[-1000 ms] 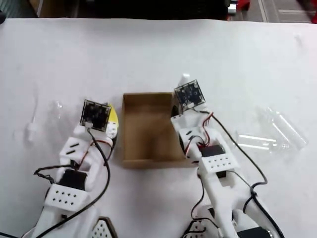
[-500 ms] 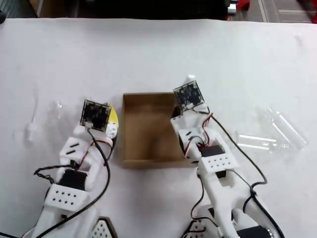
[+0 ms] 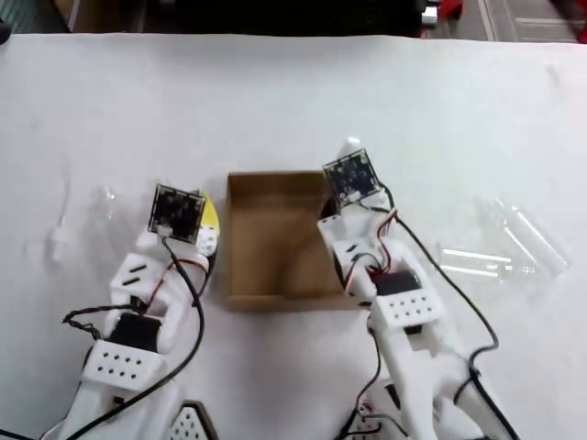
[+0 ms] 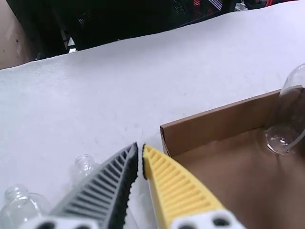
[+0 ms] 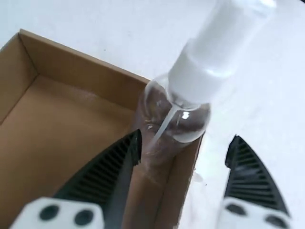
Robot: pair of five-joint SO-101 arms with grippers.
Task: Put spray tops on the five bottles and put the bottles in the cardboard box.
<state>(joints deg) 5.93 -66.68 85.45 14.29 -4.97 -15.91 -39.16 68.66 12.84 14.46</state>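
Bottle: the clear plastic bottle with the white spray top (image 5: 188, 102) stands in the far right corner of the open brown cardboard box (image 3: 271, 247), base down inside it and body against the corner where two walls meet. I cannot tell whether the base sits flat on the box floor.
Long axis: upright. The white top stands higher than the rim, and in the high view it shows just beyond the far wall.
Right gripper: my right gripper (image 5: 186, 140) hangs over that corner with its black jaws wide apart. One jaw is on the box side, just beside the bottle's body; the other is out over the table, apart from the bottle. Nothing is clamped.
Bearing: the bottle lies straight ahead between the jaws, and its axis runs roughly in line with the gripper's own.
Left gripper: my left gripper (image 4: 140, 152), its grey and yellow jaws pressed together on nothing, sits outside the box's left wall, tips near the far left corner.
Nearer arm: the right; the left is across the width of the box.
Judgement: the bottle looks delivered and is upright. The next move depends on clearing the white top without dragging it over the rim.
Remaining stock: a capless clear bottle (image 4: 83, 164) and a second capless bottle (image 4: 19, 202) lie just beside the left gripper. Clear bottles on their sides (image 3: 527, 236) lie on the white table (image 3: 275, 92), well to the right of the box.
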